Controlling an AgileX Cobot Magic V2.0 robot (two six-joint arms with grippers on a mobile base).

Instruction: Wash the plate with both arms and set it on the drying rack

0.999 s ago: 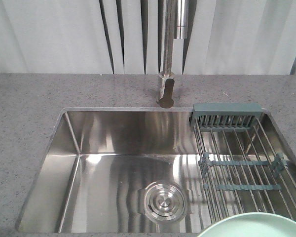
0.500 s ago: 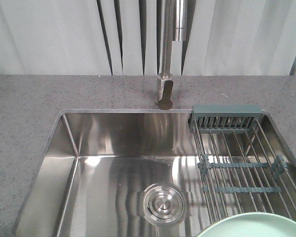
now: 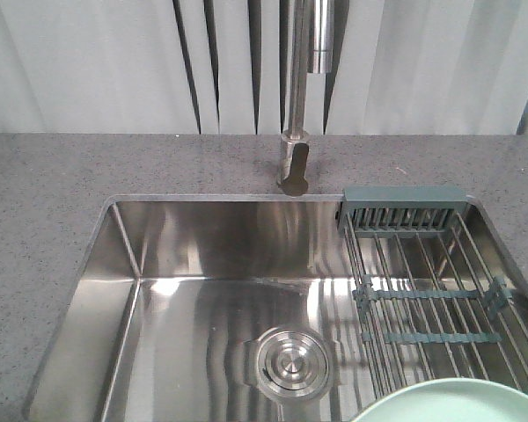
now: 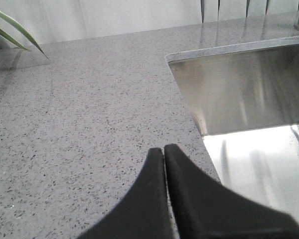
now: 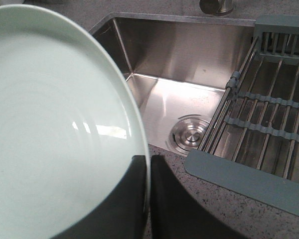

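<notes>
The right gripper (image 5: 148,167) pinches the plate (image 5: 55,124) only at its rim, so it may slip into the sink (image 3: 202,230); the left gripper's (image 4: 164,152) jaws are pressed together, empty.

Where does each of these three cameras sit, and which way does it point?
Front: above the near edge, looking down at sink, faucet and drying rack; no robot parts, only part of the plate.
Left wrist: on the left arm, past the shut left end effector, across the counter to the sink.
Right wrist: on the right arm, behind the right end effector clamping the plate, facing the sink.
Front and right wrist share plate and drying rack.
</notes>
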